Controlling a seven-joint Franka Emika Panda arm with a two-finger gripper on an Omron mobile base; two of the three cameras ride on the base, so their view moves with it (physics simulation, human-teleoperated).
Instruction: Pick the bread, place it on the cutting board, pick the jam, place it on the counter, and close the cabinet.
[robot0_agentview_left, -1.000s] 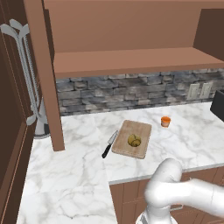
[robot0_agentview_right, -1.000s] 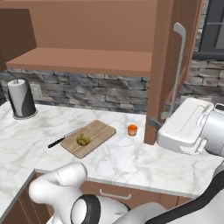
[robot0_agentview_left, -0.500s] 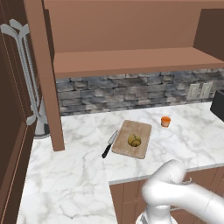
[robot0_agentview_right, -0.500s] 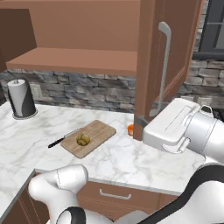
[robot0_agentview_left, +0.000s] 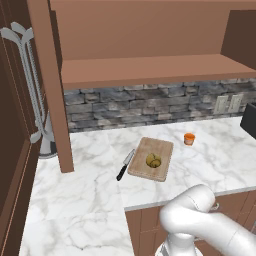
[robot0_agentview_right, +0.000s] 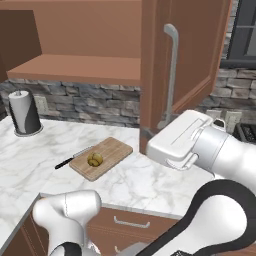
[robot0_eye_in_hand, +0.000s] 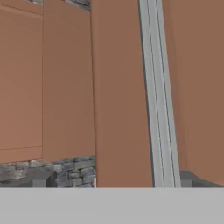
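Observation:
The bread (robot0_agentview_left: 153, 160) lies on the cutting board (robot0_agentview_left: 159, 148), seen too as bread (robot0_agentview_right: 94, 159) on the board (robot0_agentview_right: 114, 149). The jam (robot0_agentview_left: 189, 138) stands on the counter (robot0_agentview_left: 90, 195) to the board's right. The cabinet's right door (robot0_agentview_right: 192, 55) stands partly open with its silver handle (robot0_agentview_right: 171, 75) facing me. My white hand (robot0_agentview_right: 180, 139) is close against that door's lower edge. In the hand view my gripper (robot0_eye_in_hand: 113, 182) is open, its fingertips (robot0_eye_in_hand: 39, 181) wide apart, with the door and its handle (robot0_eye_in_hand: 157, 96) right in front and nothing between the fingers.
A black-handled knife (robot0_agentview_left: 125, 165) lies left of the board. The cabinet's left door (robot0_agentview_left: 50, 85) stands open, edge-on. A paper towel roll (robot0_agentview_right: 25, 112) stands at the counter's far left, and a black appliance (robot0_agentview_left: 249, 120) at the right edge.
The right cabinet door has swung further towards shut, leftward in the right base view, with my hand following it. The jam has gone behind them in that view.

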